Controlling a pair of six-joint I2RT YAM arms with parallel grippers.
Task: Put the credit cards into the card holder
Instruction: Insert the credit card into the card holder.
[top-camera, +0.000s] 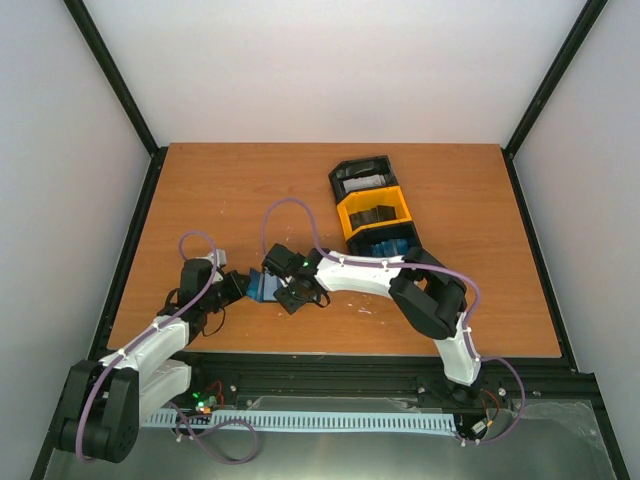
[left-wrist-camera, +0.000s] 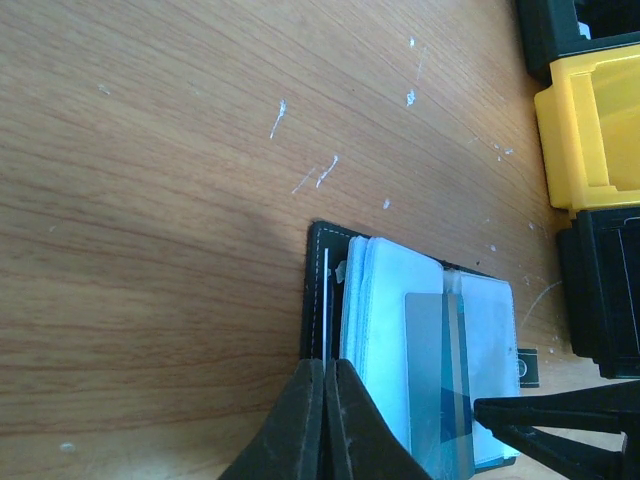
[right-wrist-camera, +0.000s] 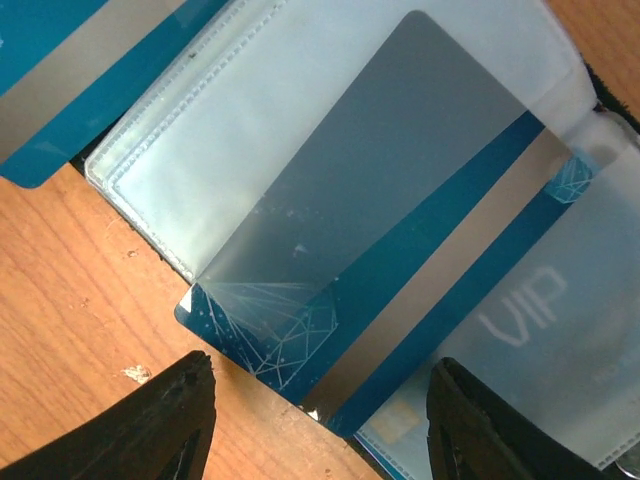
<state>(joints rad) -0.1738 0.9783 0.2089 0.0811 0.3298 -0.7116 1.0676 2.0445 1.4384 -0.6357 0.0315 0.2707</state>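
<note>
The black card holder lies open on the table, its clear inner sleeves facing up. My left gripper is shut on a blue card at the holder's left side. Another blue credit card with a grey stripe sits partly inside a sleeve, its lower corner sticking out over the wood. My right gripper is open just below that corner, a finger on each side, touching nothing. The blue card in my left gripper shows at the upper left. A card marked VIP lies under a sleeve. From above, both grippers meet at the holder.
A three-compartment black-and-yellow tray stands behind the right arm, with blue cards in its nearest compartment. Its yellow wall shows at the right of the left wrist view. Bare wood lies left of the holder.
</note>
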